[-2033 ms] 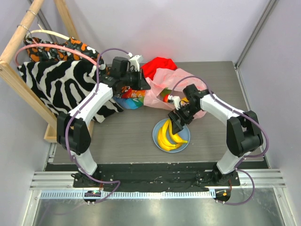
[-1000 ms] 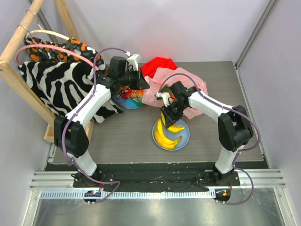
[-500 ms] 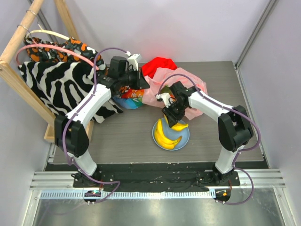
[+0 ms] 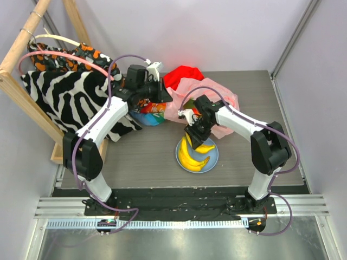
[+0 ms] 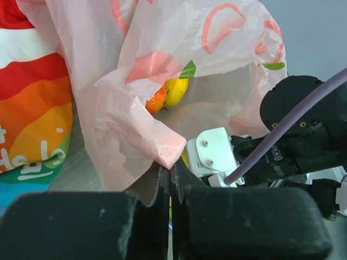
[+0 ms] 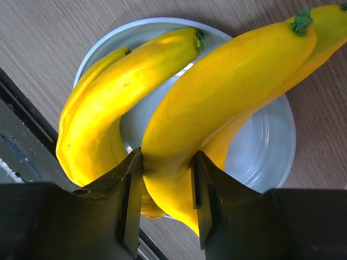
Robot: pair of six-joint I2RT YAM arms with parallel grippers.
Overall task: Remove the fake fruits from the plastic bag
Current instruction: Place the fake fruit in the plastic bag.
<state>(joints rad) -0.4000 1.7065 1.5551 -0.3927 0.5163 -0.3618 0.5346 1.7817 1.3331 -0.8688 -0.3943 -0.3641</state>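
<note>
A yellow banana bunch (image 4: 195, 153) (image 6: 217, 92), one of the fake fruits, hangs over the light-blue plate (image 4: 213, 158) (image 6: 265, 146). My right gripper (image 4: 194, 138) (image 6: 166, 184) is shut on one banana of the bunch. The pink plastic bag (image 4: 187, 96) (image 5: 124, 108) lies behind the plate with its mouth held up. My left gripper (image 4: 162, 93) (image 5: 171, 173) is shut on a fold of the bag's edge. Inside the bag show an orange fruit (image 5: 156, 101) and a yellow-green one (image 5: 176, 91).
A red cloth (image 4: 183, 73) lies behind the bag. Beside the bag, on its left, lies a rainbow-striped cloth (image 4: 149, 115) (image 5: 32, 124). A zebra-print cloth (image 4: 70, 97) hangs from a wooden rack (image 4: 16, 59) at the far left.
The right gripper, with the banana bunch in it, has shifted left over the plate and has barely moved in the last half second. The left arm still holds the bag.
</note>
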